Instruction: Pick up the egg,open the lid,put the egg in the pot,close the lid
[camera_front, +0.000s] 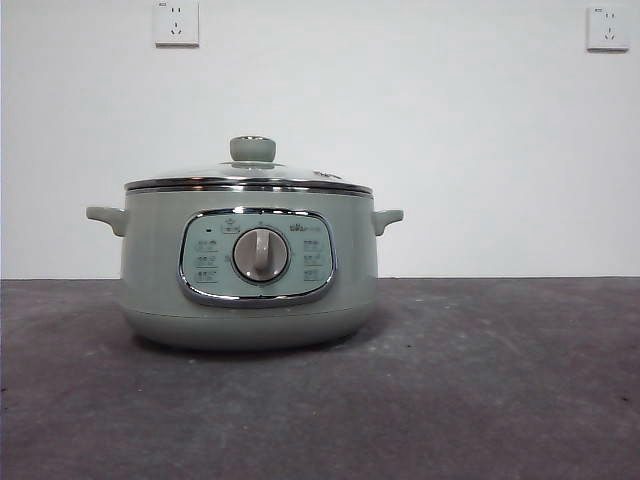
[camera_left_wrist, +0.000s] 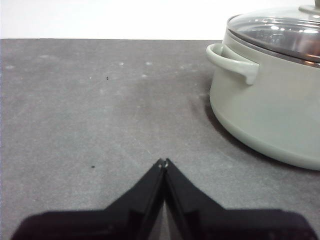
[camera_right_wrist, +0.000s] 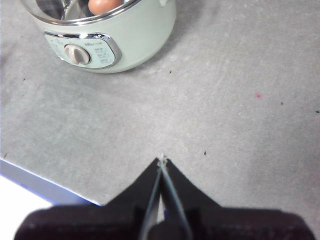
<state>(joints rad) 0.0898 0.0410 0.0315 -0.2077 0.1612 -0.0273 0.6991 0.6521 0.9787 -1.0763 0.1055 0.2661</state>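
Observation:
The sage-green pot (camera_front: 250, 270) stands on the dark table, its dial facing the front view. The glass lid (camera_front: 250, 178) with its green knob sits closed on the pot. The pot also shows in the left wrist view (camera_left_wrist: 270, 105) with the lid (camera_left_wrist: 280, 30) on it, and in the right wrist view (camera_right_wrist: 115, 37). The reddish-brown egg (camera_right_wrist: 103, 5) lies inside the pot, seen through the lid in the right wrist view. My left gripper (camera_left_wrist: 163, 162) is shut and empty above the table beside the pot. My right gripper (camera_right_wrist: 162, 159) is shut and empty near the table's edge, away from the pot.
Two white wall sockets (camera_front: 176, 22) (camera_front: 607, 27) are on the wall behind. The table's edge (camera_right_wrist: 45, 185) shows in the right wrist view close to my right gripper.

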